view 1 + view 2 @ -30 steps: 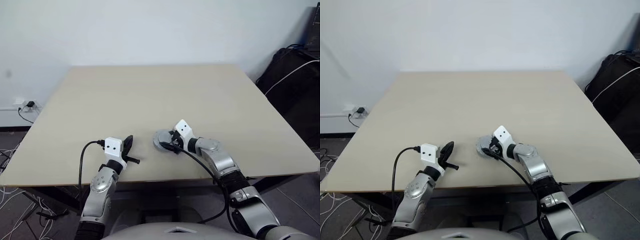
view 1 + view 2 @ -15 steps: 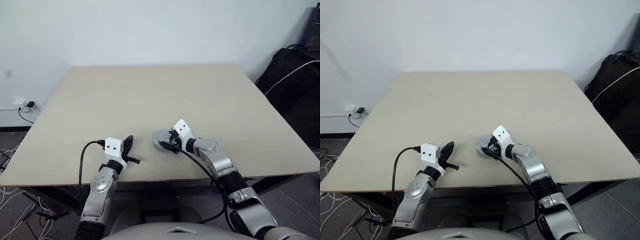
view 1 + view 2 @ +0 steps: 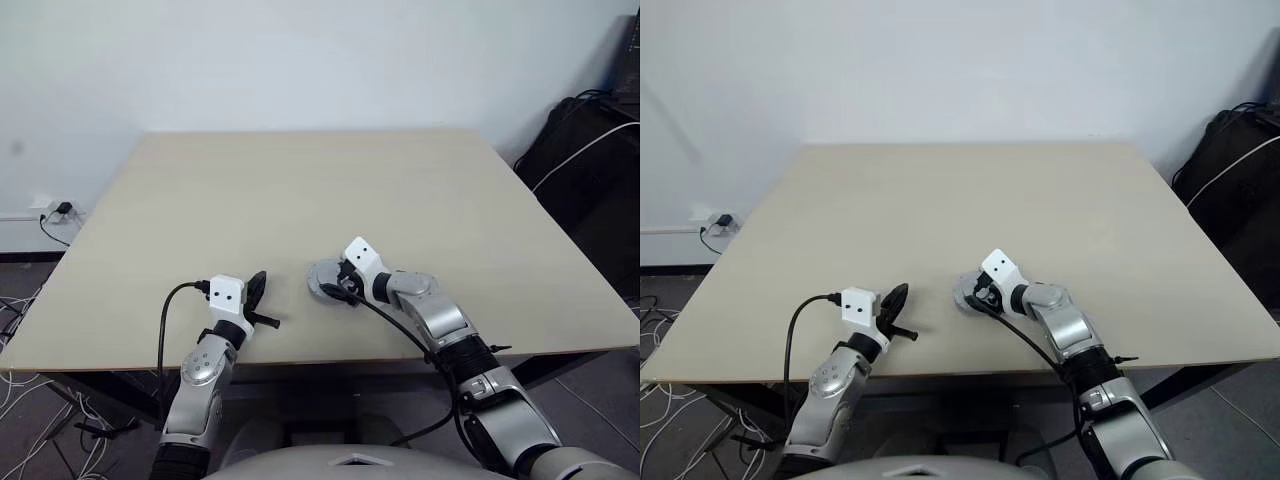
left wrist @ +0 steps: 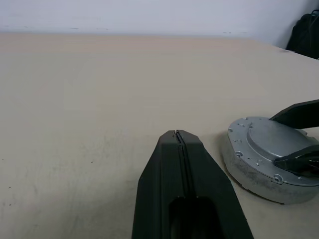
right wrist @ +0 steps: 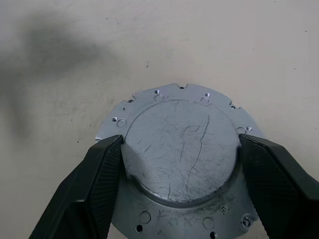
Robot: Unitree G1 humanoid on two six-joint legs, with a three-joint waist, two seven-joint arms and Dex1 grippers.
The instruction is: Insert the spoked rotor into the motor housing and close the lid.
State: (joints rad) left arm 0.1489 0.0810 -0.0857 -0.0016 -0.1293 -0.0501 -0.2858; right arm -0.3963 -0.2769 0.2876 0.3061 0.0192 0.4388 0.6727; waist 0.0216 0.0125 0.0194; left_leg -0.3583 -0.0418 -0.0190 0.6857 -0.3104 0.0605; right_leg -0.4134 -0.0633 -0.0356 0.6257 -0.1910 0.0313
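1. The lid [image 5: 182,149] lies plain grey face up on the tabletop [image 3: 300,190], near its front edge, apparently seated on the motor housing; neither housing nor rotor can be made out beneath it.
2. The right pincer [image 5: 180,164] stands wide, its 2 fingers [image 5: 99,169] bracketing the lid's raised centre, likely to press or square it; whether they squeeze it is unclear.
3. The left pincer [image 4: 178,142] is fully closed, empty, parked level just beside the lid, out of the way.
4. Against 1 second ago, the lid has not shifted; the right wrist tips slightly steeper.
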